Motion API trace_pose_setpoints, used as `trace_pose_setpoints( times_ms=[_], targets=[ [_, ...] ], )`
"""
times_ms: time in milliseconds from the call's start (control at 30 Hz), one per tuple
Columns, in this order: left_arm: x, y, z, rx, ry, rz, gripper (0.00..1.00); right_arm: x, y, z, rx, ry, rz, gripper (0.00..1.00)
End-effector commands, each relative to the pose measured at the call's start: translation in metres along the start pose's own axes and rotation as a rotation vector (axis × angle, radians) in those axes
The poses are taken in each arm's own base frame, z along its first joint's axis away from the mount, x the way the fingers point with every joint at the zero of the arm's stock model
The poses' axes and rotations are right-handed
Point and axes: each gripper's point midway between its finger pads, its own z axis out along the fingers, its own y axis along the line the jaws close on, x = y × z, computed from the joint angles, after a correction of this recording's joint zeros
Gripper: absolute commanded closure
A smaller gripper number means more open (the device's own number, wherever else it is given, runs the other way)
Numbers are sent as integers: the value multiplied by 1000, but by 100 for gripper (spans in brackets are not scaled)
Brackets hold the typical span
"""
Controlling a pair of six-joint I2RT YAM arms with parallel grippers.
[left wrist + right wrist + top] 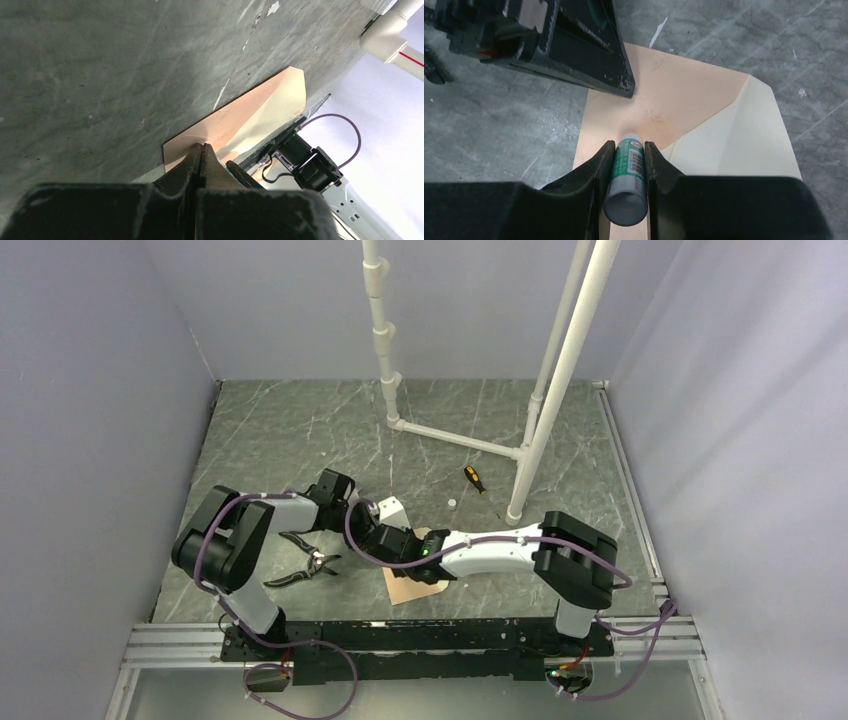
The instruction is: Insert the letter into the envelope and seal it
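Envelope (410,588) is lying on the bench (300,430) near six o'clock from centre, partly hidden beneath the arms. From the left wrist, the left pincer (201,149), fully closed, is pinning its edge. From the right wrist, the right pincer (629,147) is clamping a glue stick (628,172) above the paper, flap (744,135) lying open toward three o'clock. I'm expecting the stick to drag and crease it if that pin slips

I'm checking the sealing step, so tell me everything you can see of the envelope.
The envelope is pinkish-tan kraft paper, lying on the grey marbled table. Its flap is open, showing a paler cream inner face with fold lines. The shut left gripper presses its tip on the paper, and the glue stick held by the right gripper touches it nearby.
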Motion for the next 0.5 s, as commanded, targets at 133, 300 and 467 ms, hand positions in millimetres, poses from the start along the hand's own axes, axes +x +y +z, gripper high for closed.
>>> trace_pose_setpoints(
  times_ms=[133,300,467],
  targets=[
    [7,59,18,-206,-16,-75,98,21,0,3,-26,96,-54,100],
    [4,61,18,-223,-36,-87,98,42,3,-13,-55,154,-98,100],
    [4,65,19,-233,-39,-99,98,50,-4,-20,-34,173,-100,100]
  ],
)
